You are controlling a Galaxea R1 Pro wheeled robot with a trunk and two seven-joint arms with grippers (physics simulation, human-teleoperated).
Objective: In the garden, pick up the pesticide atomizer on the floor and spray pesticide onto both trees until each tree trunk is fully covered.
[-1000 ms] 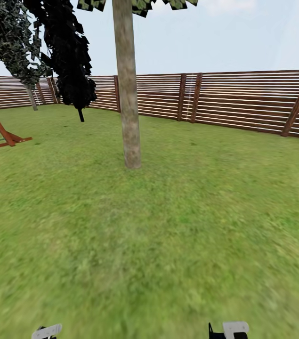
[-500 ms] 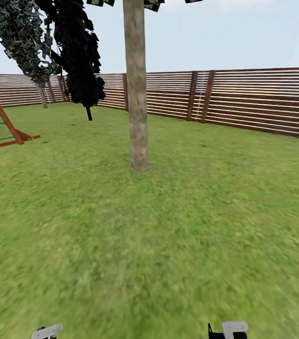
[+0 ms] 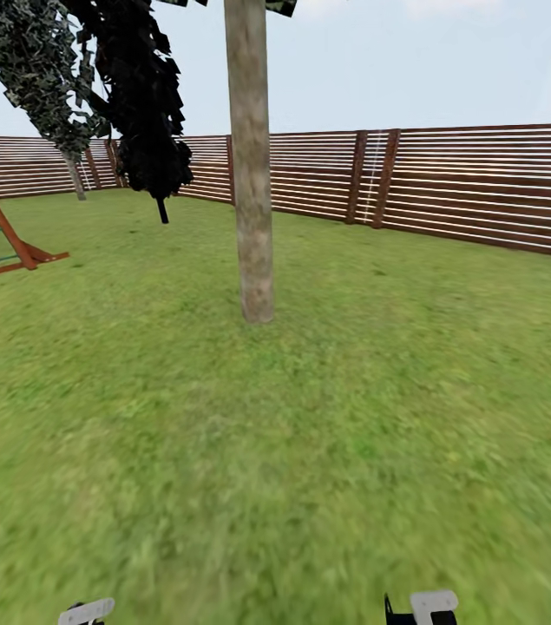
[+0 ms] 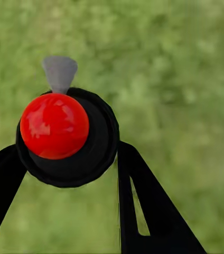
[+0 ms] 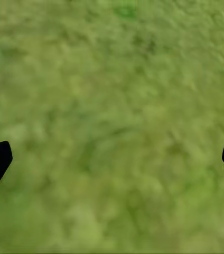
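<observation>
you had the pesticide atomizer (image 4: 64, 132) clamped in your left gripper (image 4: 64, 159), right gripper (image 5: 112, 159) spread wide over lawn (image 3: 310, 451). over the last second the tree trunk (image 3: 253, 174) grew nearer, so spraying looked close.

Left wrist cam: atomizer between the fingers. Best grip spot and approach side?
Grip the atomizer by the round black body that carries the red cap, fingers on opposite flanks, as the left gripper does now. Come from the sides away from the grey nozzle, so the spray path stays free.
</observation>
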